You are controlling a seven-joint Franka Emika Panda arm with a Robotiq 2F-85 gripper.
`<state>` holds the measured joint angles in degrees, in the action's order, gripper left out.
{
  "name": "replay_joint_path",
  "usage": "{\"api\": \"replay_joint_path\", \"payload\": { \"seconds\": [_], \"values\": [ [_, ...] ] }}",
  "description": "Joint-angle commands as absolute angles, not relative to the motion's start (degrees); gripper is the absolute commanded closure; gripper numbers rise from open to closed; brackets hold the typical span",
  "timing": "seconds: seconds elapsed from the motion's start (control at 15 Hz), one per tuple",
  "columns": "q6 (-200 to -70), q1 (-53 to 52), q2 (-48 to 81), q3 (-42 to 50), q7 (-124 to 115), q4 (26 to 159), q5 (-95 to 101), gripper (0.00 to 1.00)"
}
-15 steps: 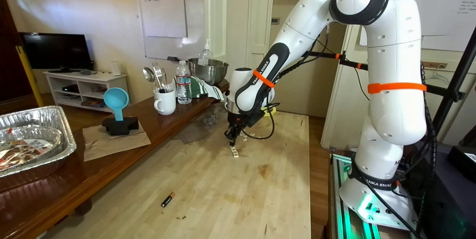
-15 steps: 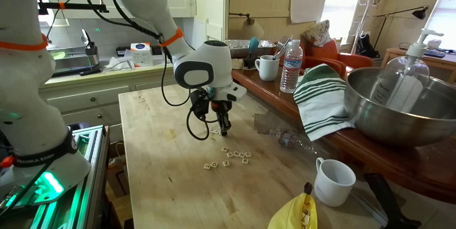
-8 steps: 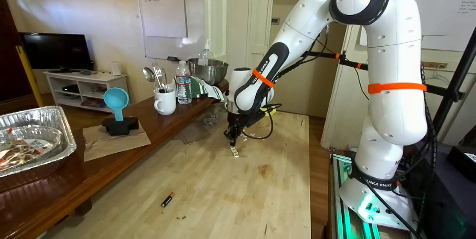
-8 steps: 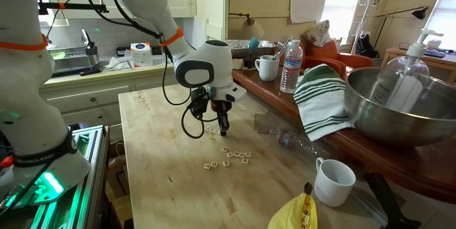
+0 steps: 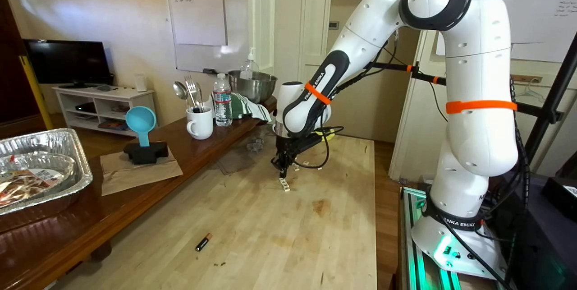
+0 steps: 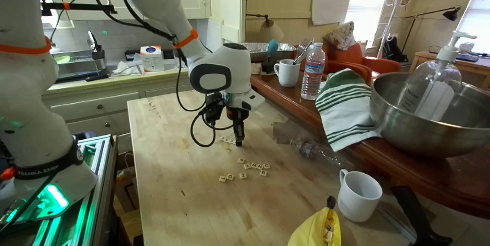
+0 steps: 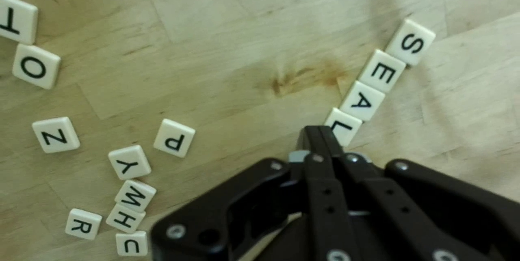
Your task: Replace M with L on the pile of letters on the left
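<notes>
Thirteen letter tiles [image 7: 362,100] in the wrist view — elsewhere two handled mugs [image 6: 355,208], two water bottles [image 6: 312,81], one pump bottle [image 6: 430,91], one bowl [image 6: 415,139], one pouch [image 6: 316,227], one battery [image 5: 203,242].

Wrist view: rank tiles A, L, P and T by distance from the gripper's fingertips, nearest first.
1. L tile, partly hidden behind the gripper, right of its tips
2. A tile, upper right, beyond L
3. P tile, left, on its own
4. T tile, upper left edge

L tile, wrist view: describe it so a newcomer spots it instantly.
On the wooden table, a diagonal row of tiles spells SEAL. Go to its end nearest the shut gripper. That is the L tile, the row's only one partly hidden by the gripper.
</notes>
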<state>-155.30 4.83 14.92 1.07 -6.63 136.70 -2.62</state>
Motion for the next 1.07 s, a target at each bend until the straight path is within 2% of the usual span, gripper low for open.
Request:
{"api": "replay_joint_path", "payload": {
  "seconds": [0.0, 1.0],
  "values": [
    [-152.62, 3.71, 16.28, 1.79, -8.14, 136.12, -4.17, 1.00],
    [-153.65, 4.01, 12.31, 0.94, -5.80, 137.39, -6.35, 1.00]
  ]
}}
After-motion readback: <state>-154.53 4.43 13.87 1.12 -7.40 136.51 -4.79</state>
